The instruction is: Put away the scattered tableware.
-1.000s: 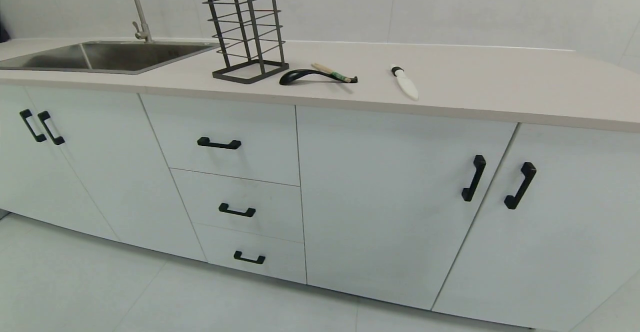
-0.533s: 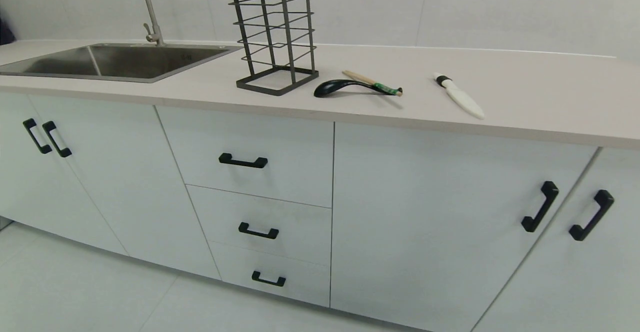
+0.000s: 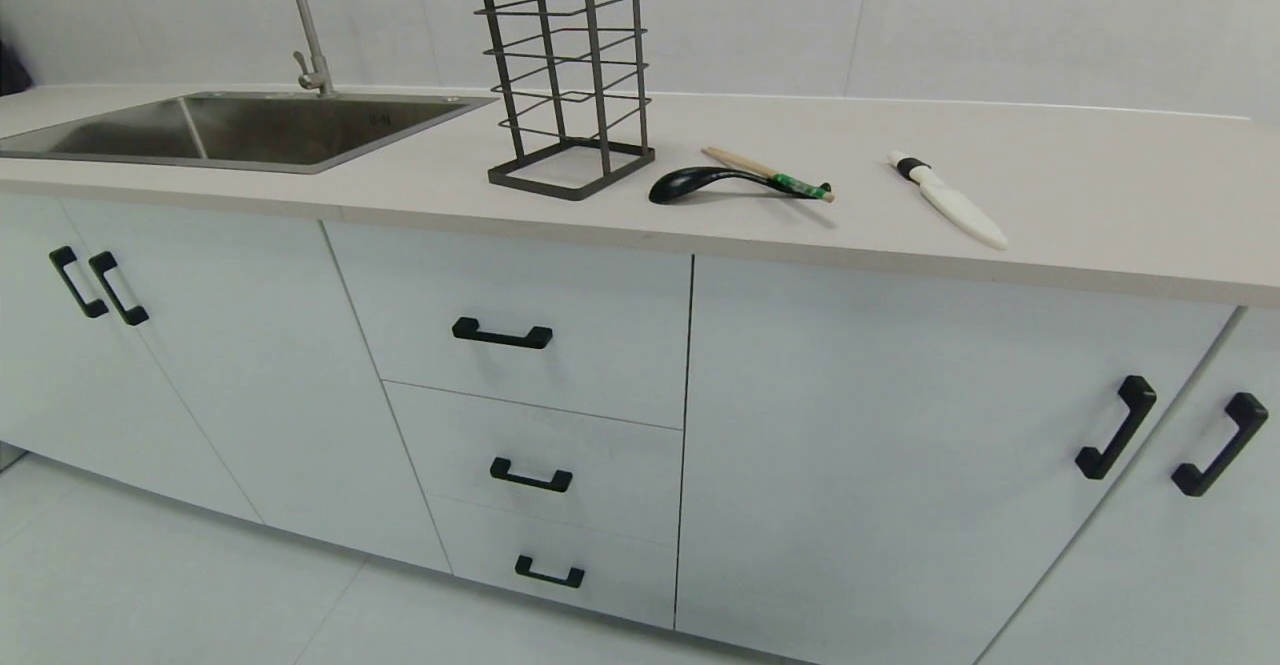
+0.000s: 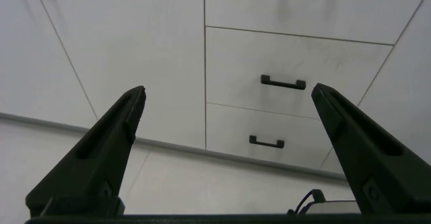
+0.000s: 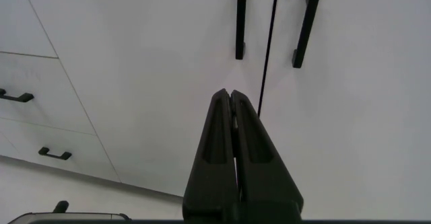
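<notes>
On the pale countertop [image 3: 1100,175] lie a black spoon [image 3: 700,183], a pair of wooden chopsticks with a green band [image 3: 770,174] crossing its handle, and a white knife with a black collar [image 3: 950,201] further right. A tall black wire rack [image 3: 570,65] stands left of the spoon. My left gripper [image 4: 229,93] is open, low down, facing the lower drawers [image 4: 296,69]. My right gripper [image 5: 231,99] is shut with nothing in it, facing the cabinet doors [image 5: 168,62].
A steel sink [image 3: 250,125] with a curved tap [image 3: 300,15] sits at the counter's left end. Below are three stacked drawers with black handles [image 3: 502,333], double doors on the left [image 3: 98,285] and on the right [image 3: 1160,435]. Tiled floor [image 3: 150,585] lies in front.
The head camera has moved closer to the counter, so everything in view has shifted right and down. The tableware itself has not moved.
</notes>
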